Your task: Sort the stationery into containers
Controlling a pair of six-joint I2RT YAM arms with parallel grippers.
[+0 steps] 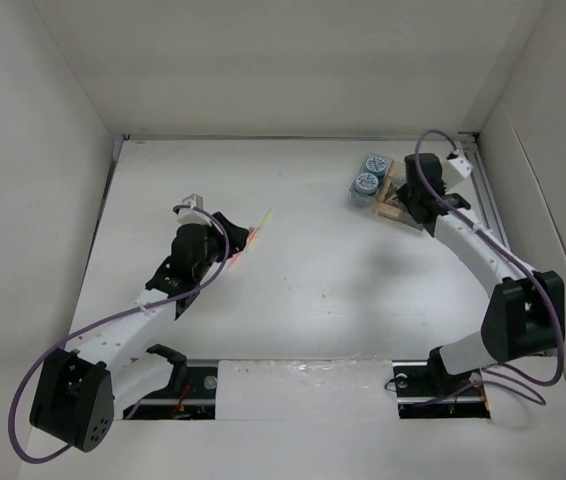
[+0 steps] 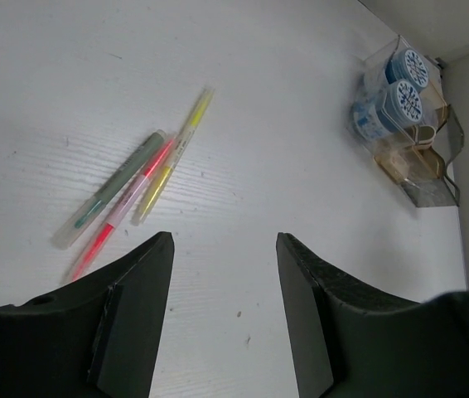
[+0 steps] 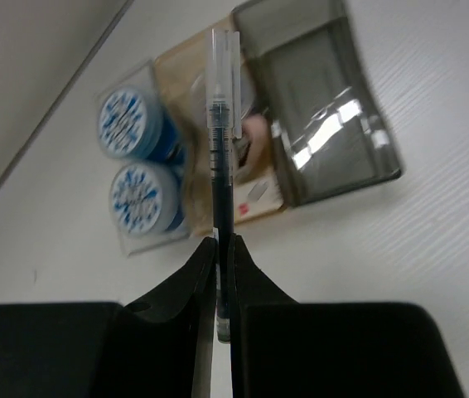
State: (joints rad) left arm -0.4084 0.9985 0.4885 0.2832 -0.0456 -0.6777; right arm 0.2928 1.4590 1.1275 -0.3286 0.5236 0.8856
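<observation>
My right gripper (image 3: pixel 224 245) is shut on a dark pen (image 3: pixel 220 149) with a clear cap, held above the containers (image 3: pixel 326 124). Two blue cylinders (image 3: pixel 139 162) sit in the clear boxes; a pinkish block (image 3: pixel 255 141) lies in the tan box; the smoky grey box looks empty. In the top view the right gripper (image 1: pixel 418 205) hangs over the containers (image 1: pixel 388 190). My left gripper (image 2: pixel 222 249) is open and empty, just left of three pens (image 2: pixel 135 195), dark, pink and yellow, lying on the table. In the top view it (image 1: pixel 233 240) is beside those pens (image 1: pixel 258 228).
White walls enclose the table on three sides. The containers (image 2: pixel 400 116) stand near the far right corner, close to the right wall. A metal rail runs along the right edge (image 1: pixel 483 190).
</observation>
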